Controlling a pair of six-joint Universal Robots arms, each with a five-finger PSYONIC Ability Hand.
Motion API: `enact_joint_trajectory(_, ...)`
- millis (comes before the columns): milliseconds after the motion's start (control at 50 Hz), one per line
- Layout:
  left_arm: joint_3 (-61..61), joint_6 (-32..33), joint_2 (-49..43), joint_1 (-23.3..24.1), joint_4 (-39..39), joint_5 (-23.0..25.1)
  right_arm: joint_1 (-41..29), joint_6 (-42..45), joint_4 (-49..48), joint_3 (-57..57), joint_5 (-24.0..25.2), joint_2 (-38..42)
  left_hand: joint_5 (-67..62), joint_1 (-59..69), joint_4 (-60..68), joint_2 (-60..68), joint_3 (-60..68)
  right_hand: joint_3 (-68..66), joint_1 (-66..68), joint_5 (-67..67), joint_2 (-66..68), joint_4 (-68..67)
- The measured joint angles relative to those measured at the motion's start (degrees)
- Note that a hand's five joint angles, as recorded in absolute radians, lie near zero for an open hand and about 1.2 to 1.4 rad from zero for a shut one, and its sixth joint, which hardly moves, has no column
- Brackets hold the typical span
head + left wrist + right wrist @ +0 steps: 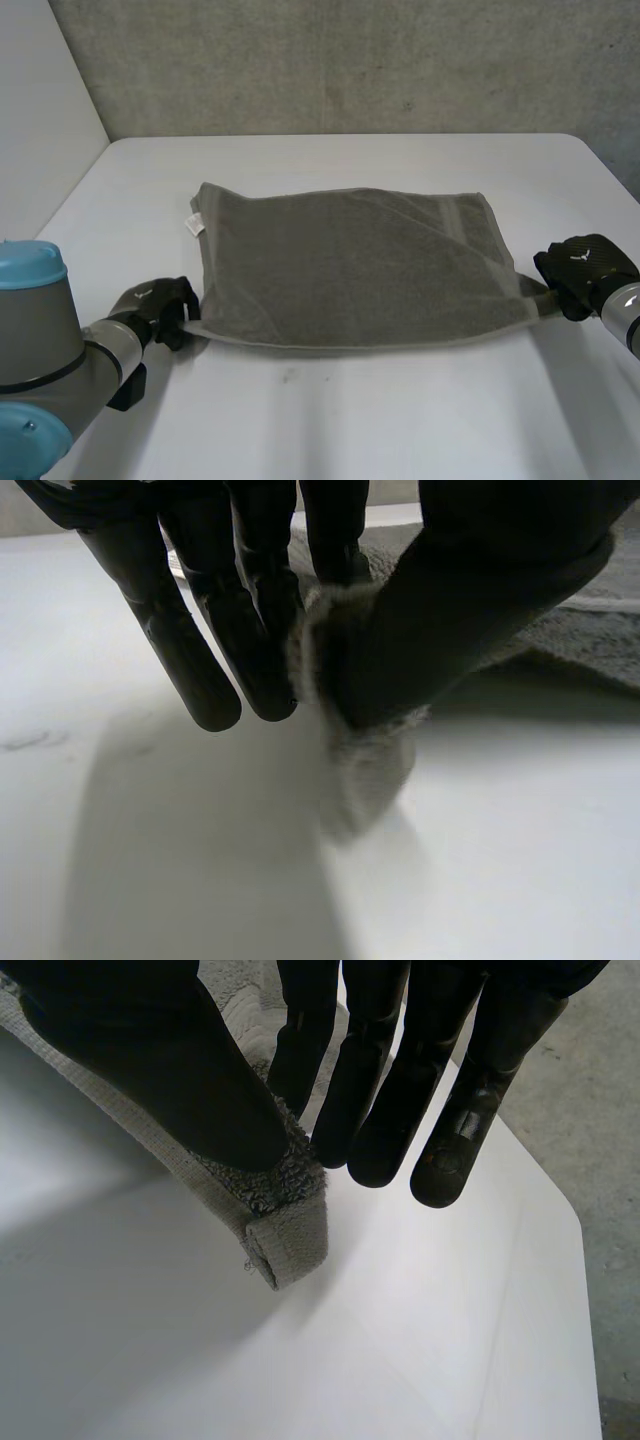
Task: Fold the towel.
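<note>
Black fingers and thumb of the left hand pinch the near left corner of the grey rectangular terry towel. The right hand likewise pinches its near right corner. Between them the towel lies spread on the white table.

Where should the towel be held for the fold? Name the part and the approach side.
The towel lies flat on the table, so take its two near corners, each from its outer side: a corner likely gives thumb and fingers the easiest edge to pinch. The left hand and right hand pinch those corners.
</note>
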State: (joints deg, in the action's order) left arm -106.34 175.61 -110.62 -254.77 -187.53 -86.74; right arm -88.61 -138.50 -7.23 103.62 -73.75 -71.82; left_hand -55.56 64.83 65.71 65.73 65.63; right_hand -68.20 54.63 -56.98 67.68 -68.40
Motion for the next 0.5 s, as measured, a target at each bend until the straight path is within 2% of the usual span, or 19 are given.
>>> enact_joint_trajectory(120, 0.83, 1.73, 2.73, 0.28, 0.04, -0.32, -0.04, 0.79, 0.86, -0.97, -0.49, -0.55, -3.23, 2.38, 3.61, 3.45, 3.64, 0.0, 0.0, 0.0, 0.0, 0.0)
enact_joint_trajectory(180, 0.7, 5.77, 6.12, 0.57, 0.22, -0.32, -0.01, 1.8, 2.93, -1.82, -0.75, -2.16, -3.31, 2.62, 3.82, 3.64, 3.86, 0.0, 0.0, 0.0, 0.0, 0.0)
enact_joint_trajectory(260, -0.1, 16.89, 11.53, 1.28, 1.1, -0.34, 0.13, 4.08, 8.64, -3.09, -0.57, -7.0, -3.49, 2.63, 3.97, 3.73, 3.93, 0.0, 0.0, 0.0, 0.0, 0.0)
enact_joint_trajectory(320, -1.25, 28.36, 15.62, 2.56, 2.66, -0.66, 0.45, 6.29, 14.57, -4.11, -0.3, -11.45, -3.49, 2.63, 4.01, 3.74, 3.97, 0.0, 0.0, 0.0, 0.0, 0.0)
enact_joint_trajectory(360, -1.54, 30.9, 16.45, 2.91, 3.08, -0.79, 0.56, 6.86, 16.04, -4.33, -0.25, -12.44, -3.5, 2.63, 4.01, 3.74, 3.97, 0.0, 0.0, 0.0, 0.0, 0.0)
enact_joint_trajectory(400, -2.87, 40.68, 19.51, 4.3, 4.82, -2.15, 0.96, 9.28, 21.09, -4.88, -0.15, -15.42, -3.5, 2.63, 4.02, 3.75, 3.98, 0.0, 0.0, 0.0, 0.0, 0.0)
enact_joint_trajectory(420, -2.87, 40.68, 19.51, 4.3, 4.82, -2.15, 0.96, 9.28, 21.09, -4.88, -0.15, -15.42, -3.5, 2.63, 4.02, 3.75, 3.98, 0.0, 0.0, 0.0, 0.0, 0.0)
enact_joint_trajectory(440, -3.69, 45.84, 21.16, 4.98, 5.84, -3.74, 1.4, 11.85, 25.21, -5.1, -0.21, -17.61, -3.5, 2.63, 4.02, 3.75, 3.98, 0.0, 0.0, 0.0, 0.0, 0.0)
enact_joint_trajectory(500, -4.72, 51.07, 22.98, 5.6, 6.97, -6.27, 2.01, 14.78, 28.86, -5.02, -0.31, -19.35, -3.5, 2.66, 4.03, 3.75, 3.98, 0.0, 0.0, 0.0, 0.0, 0.0)
